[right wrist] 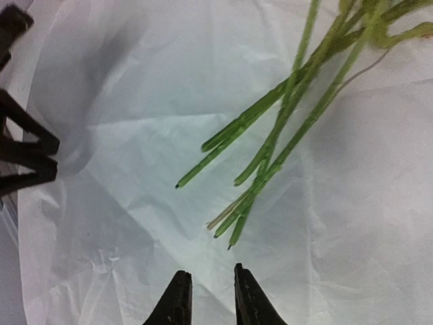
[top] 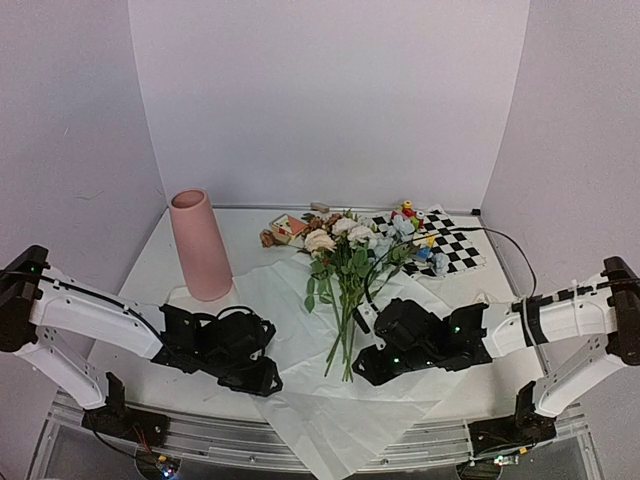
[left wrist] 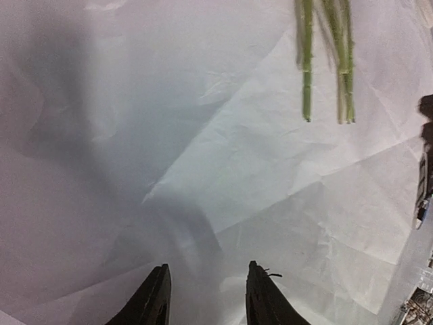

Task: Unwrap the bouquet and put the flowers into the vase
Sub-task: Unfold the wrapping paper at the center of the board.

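From above, the flowers point(top: 345, 262) lie loose on the spread white paper point(top: 290, 300) at mid-table, blooms far and stalks near. The vase point(top: 201, 245) stands upright at far left.

Left wrist: the left gripper point(left wrist: 206, 298) hangs over bare paper, jaws moderately apart and empty.

Right wrist: the right gripper point(right wrist: 211, 294) shows a narrow gap and holds nothing. The stems point(right wrist: 270, 149) end just beyond its tips.

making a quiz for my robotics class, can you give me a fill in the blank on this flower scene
1. The flowers lie on a sheet of white ____.
2. The vase stands upright, and its colour is ____.
3. In the top view, the checkered mat lies to the ____ of the flowers.

Missing words: paper; pink; right.
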Robot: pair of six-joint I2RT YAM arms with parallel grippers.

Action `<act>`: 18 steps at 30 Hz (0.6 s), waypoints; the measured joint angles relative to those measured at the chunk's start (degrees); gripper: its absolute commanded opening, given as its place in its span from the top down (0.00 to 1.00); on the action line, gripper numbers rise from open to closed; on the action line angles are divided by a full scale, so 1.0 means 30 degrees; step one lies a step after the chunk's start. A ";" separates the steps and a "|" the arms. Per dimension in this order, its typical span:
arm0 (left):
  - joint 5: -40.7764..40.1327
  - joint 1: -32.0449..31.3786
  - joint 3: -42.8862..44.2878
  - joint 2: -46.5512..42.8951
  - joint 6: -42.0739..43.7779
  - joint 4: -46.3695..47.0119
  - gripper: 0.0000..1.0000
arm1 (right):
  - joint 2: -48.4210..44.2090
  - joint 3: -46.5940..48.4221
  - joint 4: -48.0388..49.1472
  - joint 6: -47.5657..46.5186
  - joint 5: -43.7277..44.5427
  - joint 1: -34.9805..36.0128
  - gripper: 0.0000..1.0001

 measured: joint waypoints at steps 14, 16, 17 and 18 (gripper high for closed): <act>-0.2524 -0.0015 -0.0234 -0.0968 -0.0602 -0.0372 0.34 | 0.0259 0.3239 -0.1465 0.2281 0.6061 -0.1572 0.63; -0.3259 0.0017 0.0097 -0.1652 -0.0389 -0.0387 0.31 | 0.0522 0.3844 -0.1449 0.2253 0.6410 -0.1983 0.63; -0.3667 0.0086 0.0435 -0.1819 -0.0293 -0.0265 0.31 | 0.0593 0.4012 -0.1430 0.2244 0.6608 -0.2122 0.63; -0.3824 0.0217 0.0617 -0.1830 -0.0208 -0.0080 0.31 | 0.0608 0.4060 -0.1399 0.2256 0.6868 -0.2231 0.63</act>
